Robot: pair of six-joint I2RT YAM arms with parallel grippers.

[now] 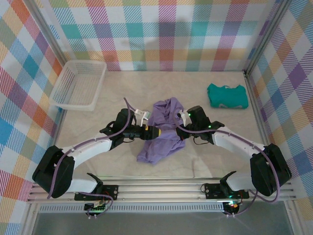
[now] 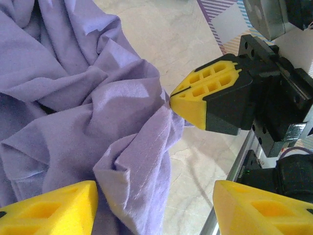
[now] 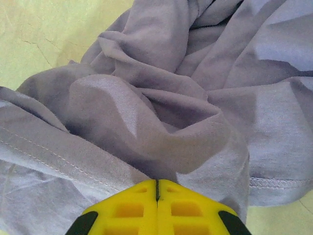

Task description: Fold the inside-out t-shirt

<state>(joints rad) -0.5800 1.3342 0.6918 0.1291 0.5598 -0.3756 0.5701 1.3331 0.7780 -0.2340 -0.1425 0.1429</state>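
The t-shirt (image 1: 161, 134) is lying crumpled on the table (image 1: 234, 147), right of the basket (image 1: 73, 105) and nearer the arms. The left pincer (image 2: 156, 200), jaws standing wide apart, is straddling a fold on the basket side. The right pincer (image 3: 156, 196), jaws pressed together, is pinching the cloth's edge on the side away from the basket.

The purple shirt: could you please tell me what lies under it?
The pale table shows around it; anything beneath the crumpled shirt is covered by its folds.
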